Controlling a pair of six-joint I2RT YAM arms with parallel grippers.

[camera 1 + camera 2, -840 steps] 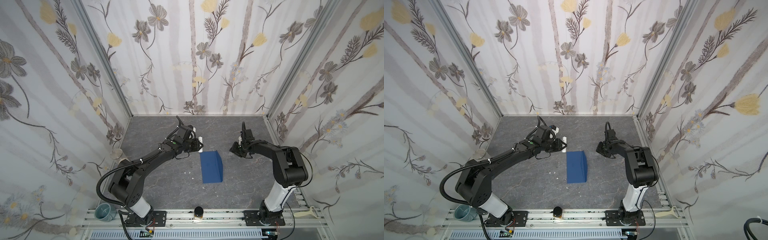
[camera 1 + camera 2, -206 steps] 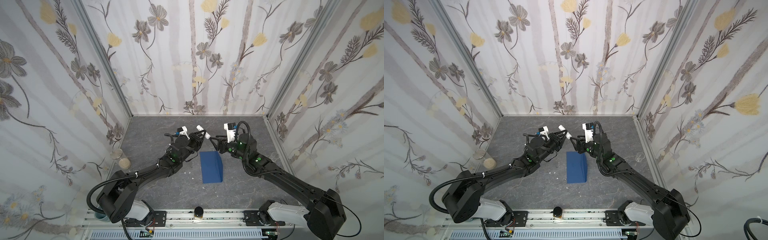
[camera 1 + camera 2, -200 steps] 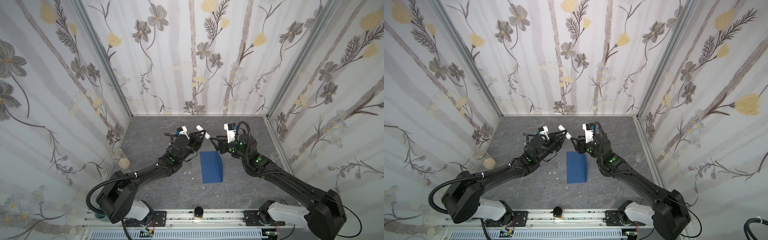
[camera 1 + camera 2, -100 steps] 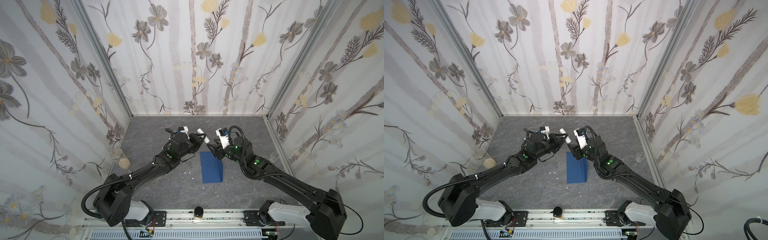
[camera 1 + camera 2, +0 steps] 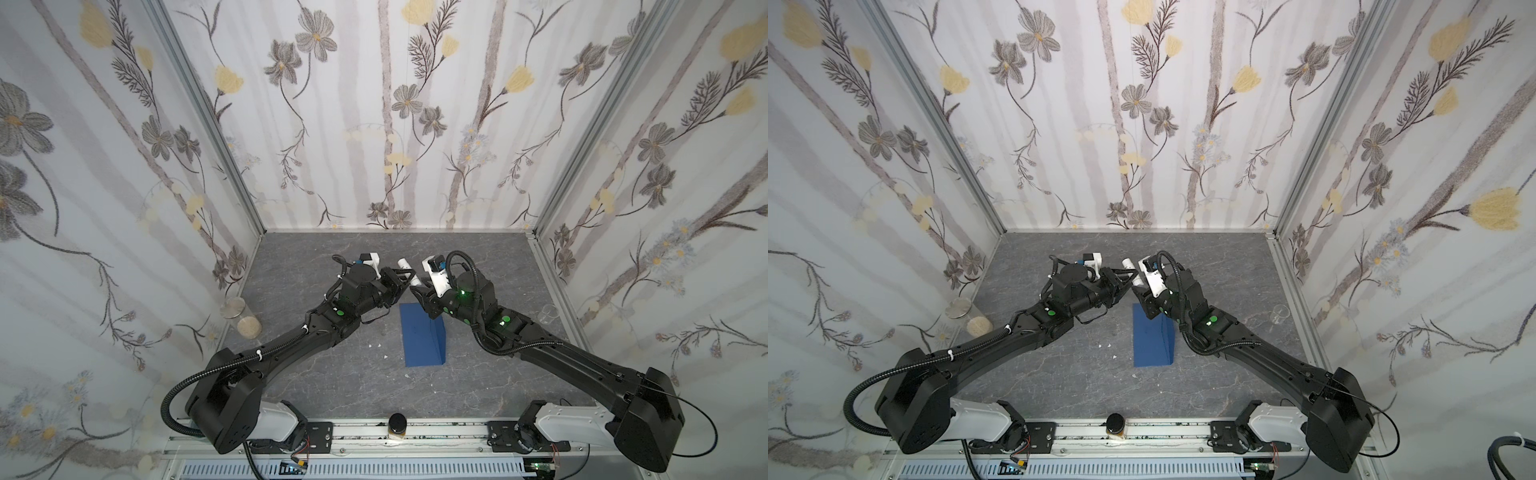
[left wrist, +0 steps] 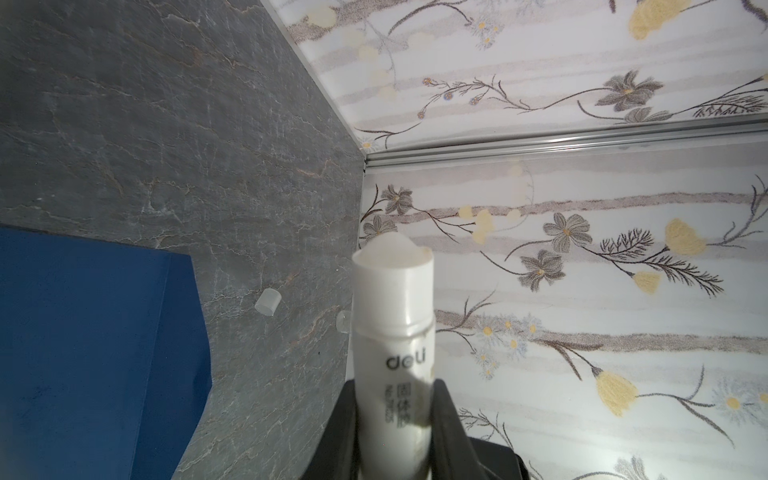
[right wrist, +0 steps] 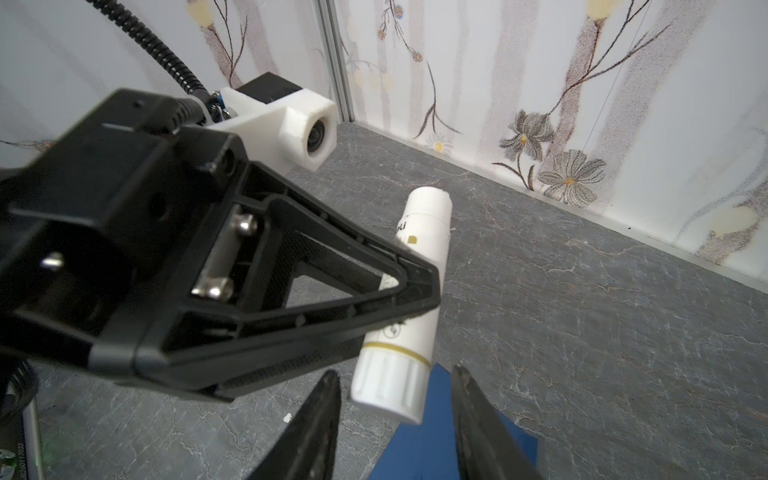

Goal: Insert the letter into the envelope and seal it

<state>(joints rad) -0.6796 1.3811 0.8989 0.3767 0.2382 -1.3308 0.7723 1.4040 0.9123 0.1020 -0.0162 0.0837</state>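
Note:
The dark blue envelope (image 5: 424,338) (image 5: 1152,338) lies flat mid-table, its flap open to the right. The letter does not show in any view. My left gripper (image 5: 409,276) (image 6: 392,419) is shut on a white glue stick (image 6: 392,332) (image 7: 415,291), which is held above the table behind the envelope, uncapped, with glue showing at its tip. My right gripper (image 5: 417,291) (image 7: 395,399) is open, and its two fingers (image 7: 320,415) stand on either side of the stick's ribbed twist base without touching it. In the right wrist view the envelope (image 7: 436,449) lies below the jaws.
A clear cap (image 6: 267,302) lies on the grey table near the envelope's far end. Clear jars (image 5: 241,316) stand by the left wall and a small glass cup (image 5: 549,312) by the right wall. A dark-lidded jar (image 5: 398,426) sits on the front rail. White scraps (image 5: 376,345) lie left of the envelope.
My right gripper has moved left to the glue stick's base and its jaws are closing around it. The left gripper has kept its hold on the stick.

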